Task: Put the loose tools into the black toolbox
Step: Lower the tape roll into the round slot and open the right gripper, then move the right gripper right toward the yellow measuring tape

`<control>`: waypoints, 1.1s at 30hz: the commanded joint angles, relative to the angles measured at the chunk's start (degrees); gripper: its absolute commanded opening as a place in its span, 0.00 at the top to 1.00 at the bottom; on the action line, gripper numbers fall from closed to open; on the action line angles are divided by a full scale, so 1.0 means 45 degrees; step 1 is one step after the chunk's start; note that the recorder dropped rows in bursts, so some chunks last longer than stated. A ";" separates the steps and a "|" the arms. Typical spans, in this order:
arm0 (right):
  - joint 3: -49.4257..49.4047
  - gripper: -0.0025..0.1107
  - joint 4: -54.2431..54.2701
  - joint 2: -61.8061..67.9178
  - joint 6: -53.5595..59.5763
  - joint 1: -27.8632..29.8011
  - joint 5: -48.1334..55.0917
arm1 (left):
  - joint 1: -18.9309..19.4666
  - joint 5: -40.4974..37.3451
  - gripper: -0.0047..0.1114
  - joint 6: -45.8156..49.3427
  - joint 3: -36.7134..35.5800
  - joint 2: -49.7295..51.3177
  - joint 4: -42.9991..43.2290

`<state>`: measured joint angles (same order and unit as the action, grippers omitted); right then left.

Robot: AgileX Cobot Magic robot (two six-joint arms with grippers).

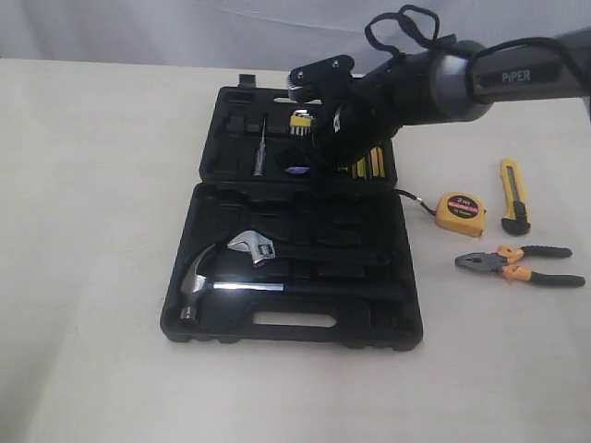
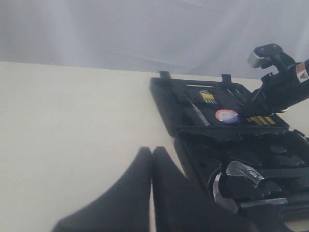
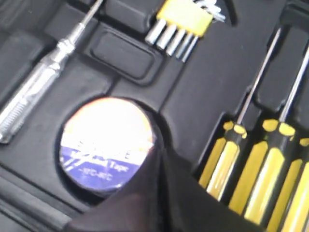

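The black toolbox (image 1: 212,305) lies open on the table. The black tape roll (image 3: 104,140) with its blue-white label sits in a round recess of the lid half (image 2: 164,104); it also shows as the tape roll (image 1: 297,170). My right gripper (image 3: 159,152) is shut, its tips at the roll's rim with nothing between them. On the table right of the box lie the yellow tape measure (image 1: 460,212), the yellow-black utility knife (image 1: 513,194) and the orange-handled pliers (image 1: 519,265). My left gripper (image 2: 151,152) is shut and empty, over bare table left of the box.
A hammer (image 1: 217,286) and a wrench (image 1: 268,249) fill the front half of the box. In the lid half are yellow-handled screwdrivers (image 3: 260,169), a yellow hex key set (image 3: 183,19) and a clear test pen (image 3: 34,92). My right arm (image 1: 434,83) spans the box's back right.
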<state>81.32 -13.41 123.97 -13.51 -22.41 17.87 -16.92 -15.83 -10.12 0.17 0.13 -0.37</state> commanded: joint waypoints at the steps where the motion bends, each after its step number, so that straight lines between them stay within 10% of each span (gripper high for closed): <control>1: -0.0014 0.98 0.0039 0.0173 -0.0050 -0.0091 -0.0200 | -0.0072 0.0049 0.96 -0.0007 -0.0038 -0.0028 0.0083; 33: -0.0018 0.98 -0.0243 -0.1035 0.0014 -0.0251 -0.0052 | -0.0072 0.0049 0.96 -0.0007 -0.0038 -0.0028 0.0083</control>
<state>81.21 -13.63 122.15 -13.60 -23.66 17.63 -16.92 -15.83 -10.12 0.17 0.13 -0.37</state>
